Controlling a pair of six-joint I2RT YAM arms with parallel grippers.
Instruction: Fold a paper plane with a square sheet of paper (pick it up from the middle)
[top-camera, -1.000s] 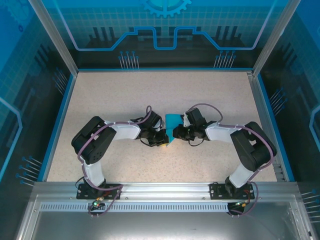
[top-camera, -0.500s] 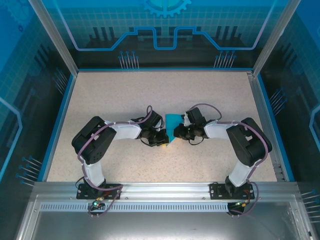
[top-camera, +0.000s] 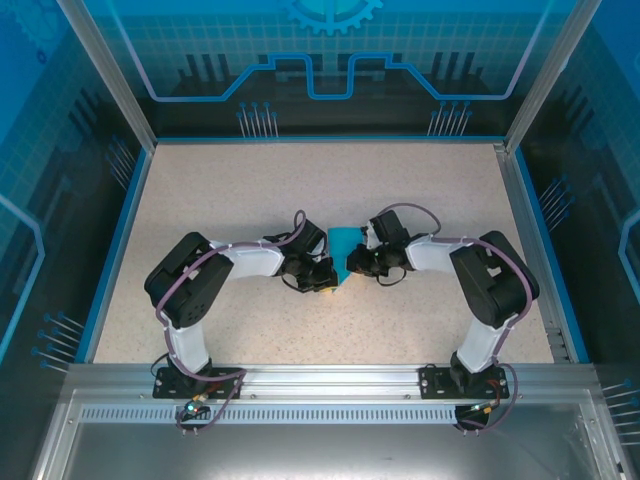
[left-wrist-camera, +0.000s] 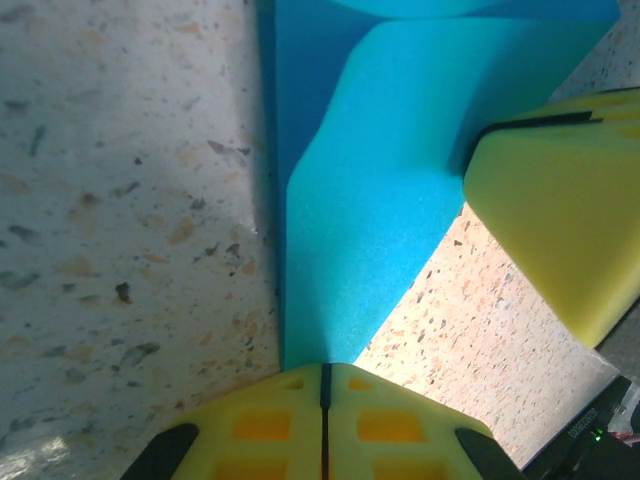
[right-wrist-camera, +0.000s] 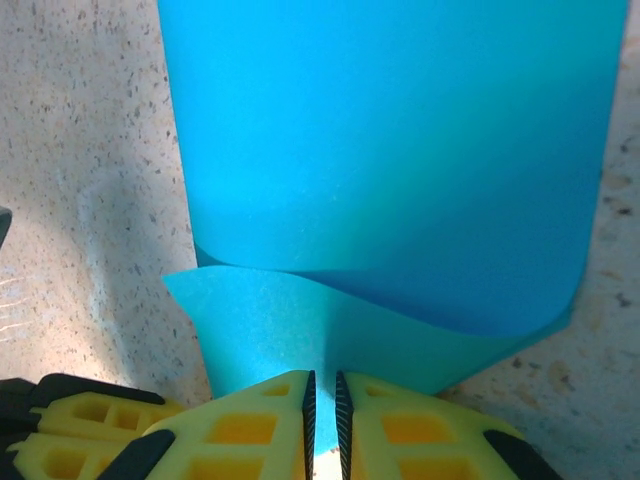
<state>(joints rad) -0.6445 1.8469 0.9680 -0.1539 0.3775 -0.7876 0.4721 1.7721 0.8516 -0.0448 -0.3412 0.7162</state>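
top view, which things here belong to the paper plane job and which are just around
For the job:
- blue paper, bent over on itself
- left hand, shut on a corner of the paper
- right hand, part open at the paper's edge

Just around:
- speckled table
- blue walls
- metal rail

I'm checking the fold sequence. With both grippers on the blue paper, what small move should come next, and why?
Probably the right gripper should ease the paper's edge down towards the table, flattening the loose bend into a crease. The square sheet of paper is curled over, not creased, and the left gripper is shut on a corner, anchoring it.
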